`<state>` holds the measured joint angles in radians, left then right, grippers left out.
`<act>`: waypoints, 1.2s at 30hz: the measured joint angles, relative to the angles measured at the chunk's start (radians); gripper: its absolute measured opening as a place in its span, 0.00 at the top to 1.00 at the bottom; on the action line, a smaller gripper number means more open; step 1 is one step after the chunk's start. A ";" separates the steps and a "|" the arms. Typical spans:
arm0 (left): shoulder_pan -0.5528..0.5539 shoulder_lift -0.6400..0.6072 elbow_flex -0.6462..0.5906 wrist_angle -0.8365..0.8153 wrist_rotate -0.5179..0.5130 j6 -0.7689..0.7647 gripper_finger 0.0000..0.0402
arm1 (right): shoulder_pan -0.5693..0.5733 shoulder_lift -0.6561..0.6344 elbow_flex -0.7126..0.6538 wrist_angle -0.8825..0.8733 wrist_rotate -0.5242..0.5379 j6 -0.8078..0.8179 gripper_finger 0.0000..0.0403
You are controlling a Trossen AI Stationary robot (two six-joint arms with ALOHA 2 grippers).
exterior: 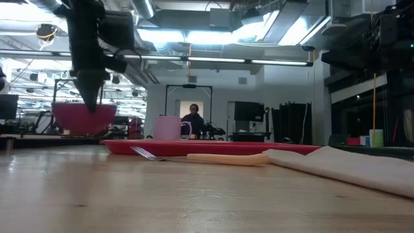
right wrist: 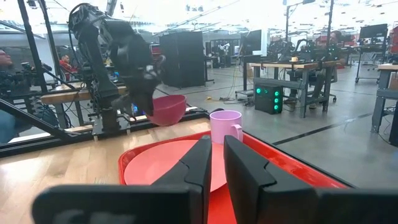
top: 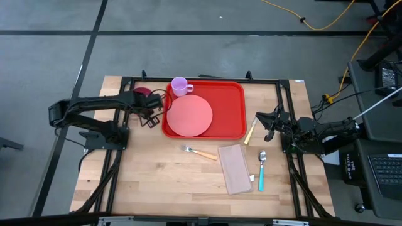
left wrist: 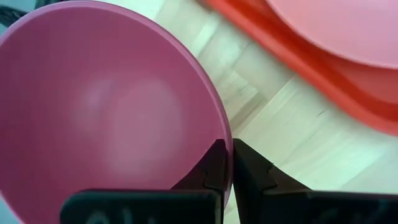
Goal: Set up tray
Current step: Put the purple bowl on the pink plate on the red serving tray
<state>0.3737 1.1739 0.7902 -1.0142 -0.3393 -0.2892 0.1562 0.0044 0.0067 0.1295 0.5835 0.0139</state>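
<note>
The left claw point(left wrist: 225, 163) pinches the magenta bowl's point(left wrist: 106, 112) rim, lifted just beside the red tray point(top: 233, 103), likely to carry it aboard. The right claw point(right wrist: 214, 163), slightly open, waits beside the tray.

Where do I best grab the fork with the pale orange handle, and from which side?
The metal fork with a pale orange handle lies flat on the wooden table, so come down from above and pinch mid-handle across its narrow width. Avoid the handle's end, close to the folded beige cloth napkin. The right gripper is nearer; the left gripper holds the magenta plastic bowl.
</note>
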 joint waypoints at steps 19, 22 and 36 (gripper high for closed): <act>-0.130 0.045 0.200 0.150 0.070 0.293 0.99 | 0.000 0.000 0.000 0.000 0.051 0.002 0.88; -0.139 0.136 0.271 0.150 0.081 0.406 0.99 | 0.000 0.000 0.000 0.000 0.051 0.001 0.88; -0.140 0.466 0.449 0.147 0.300 0.662 0.99 | 0.000 0.000 0.000 0.000 0.043 -0.022 0.88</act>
<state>0.2340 1.6396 1.2396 -0.8673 -0.0393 0.3728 0.1566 0.0040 0.0067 0.1299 0.6262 -0.0082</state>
